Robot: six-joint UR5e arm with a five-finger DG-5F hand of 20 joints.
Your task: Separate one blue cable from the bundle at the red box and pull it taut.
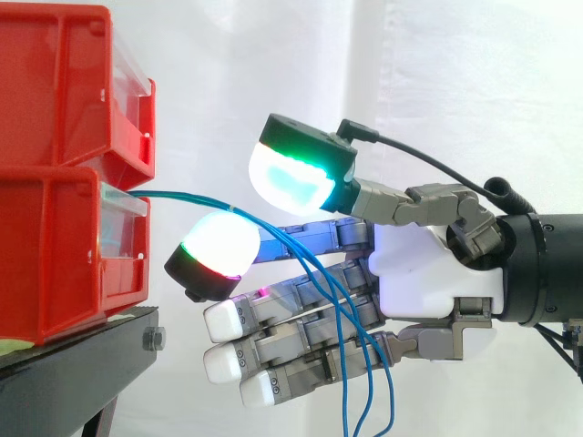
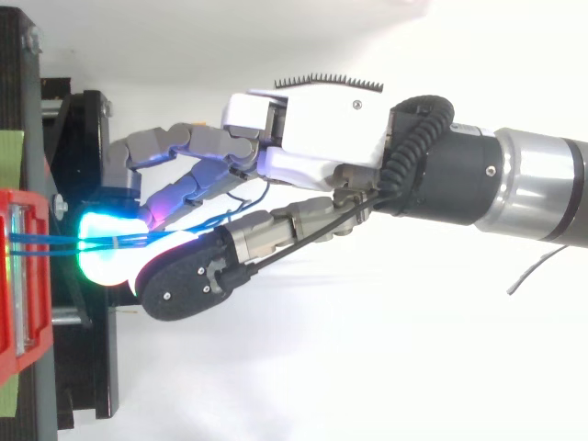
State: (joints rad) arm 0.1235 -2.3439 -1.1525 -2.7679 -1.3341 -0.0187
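Observation:
Several thin blue cables (image 1: 182, 197) leave the front of the lower red bin (image 1: 55, 264) as a bundle and run right. They cross the top of one glowing finger pad (image 1: 214, 246), then fan out and droop in loose loops past the other fingers. My hand (image 1: 437, 273) reaches in from the right with its fingers nearly straight. The thumb pad (image 1: 291, 177) hovers just above the cables with a small gap, and nothing is pinched. From above, the cables (image 2: 46, 241) lead from the bin (image 2: 18, 276) under the thumb of the hand (image 2: 322, 138).
A second red bin (image 1: 55, 82) is stacked on the lower one. Both rest on a black stand (image 1: 73, 364) at the left, whose edge lies just left of my fingertips. A white curtain hangs behind.

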